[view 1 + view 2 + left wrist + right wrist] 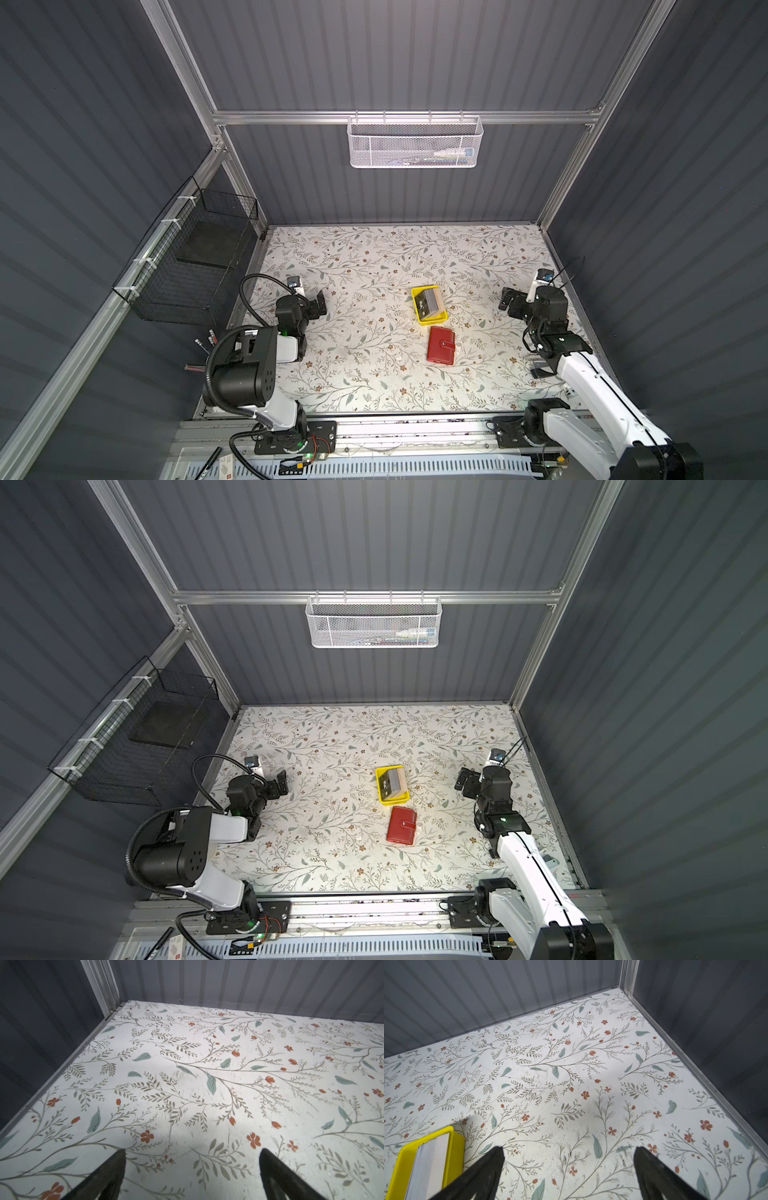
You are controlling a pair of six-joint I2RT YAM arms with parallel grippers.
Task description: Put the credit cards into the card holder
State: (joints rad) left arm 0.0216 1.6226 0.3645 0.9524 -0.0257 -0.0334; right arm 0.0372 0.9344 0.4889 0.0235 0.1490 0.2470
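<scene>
You have one card holder (441, 345), red and closed with its tab across the front, lying flat on the floral table (374, 257) in both top views. Just beside it, on the far side, sits one yellow tray (433, 321). The credit cards (430, 302) stand on edge inside it as one stack. There's a black one in front, then grey, then tan, but the exact count is too fine to read.

You have two arms, both drawn back. Your left gripper (319, 304) hangs low at the left edge, pointing toward the back wall. Your right gripper (505, 300) sits higher at the right edge. Both are well apart from tray and holder.

Left gripper (192, 1152): jaws spread wide, only table between them. Right gripper (569, 1149): also spread wide, with nothing in its grip.

The right wrist view catches the tray's corner (455, 1142) and the pale card edges (431, 1159). The left wrist view gives you only floral table. The holder (402, 825) shows in the top views alone.
</scene>
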